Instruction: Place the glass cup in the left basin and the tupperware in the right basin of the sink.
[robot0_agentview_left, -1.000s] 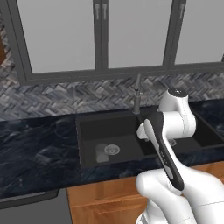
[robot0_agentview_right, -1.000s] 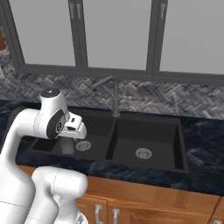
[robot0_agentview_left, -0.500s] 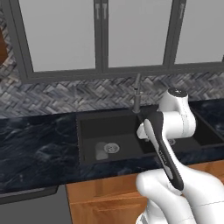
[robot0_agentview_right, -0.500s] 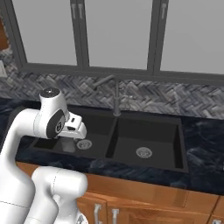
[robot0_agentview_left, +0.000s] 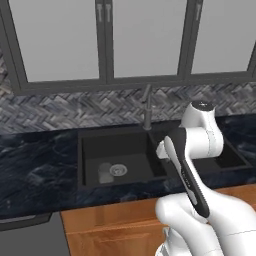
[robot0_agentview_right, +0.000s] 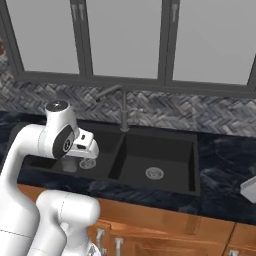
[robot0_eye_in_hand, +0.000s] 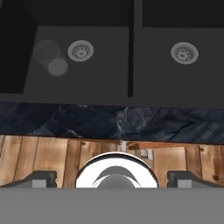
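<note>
The glass cup (robot0_eye_in_hand: 51, 57) rests in the left basin (robot0_eye_in_hand: 100, 74) of the black sink (robot0_agentview_left: 80, 150), just beside that basin's silver drain (robot0_eye_in_hand: 80, 51); it also shows as a grey tumbler (robot0_agentview_left: 105, 172). The right basin (robot0_eye_in_hand: 175, 83) holds nothing but its drain (robot0_eye_in_hand: 184, 53). The tupperware (robot0_agentview_right: 248, 189), pale and whitish, lies on the dark counter far to the right. My gripper (robot0_eye_in_hand: 112, 178) hangs open and empty above the sink's front edge, facing down, well clear of the cup; its fingertips (robot0_eye_in_hand: 43, 178) stand wide apart.
A dark faucet (robot0_agentview_right: 123, 107) rises behind the sink's centre divider (robot0_eye_in_hand: 130, 52). Dark marbled counter (robot0_agentview_left: 35, 170) runs on both sides. Wooden cabinet fronts (robot0_eye_in_hand: 52, 157) lie below the counter edge. Herringbone tiles and windows stand behind.
</note>
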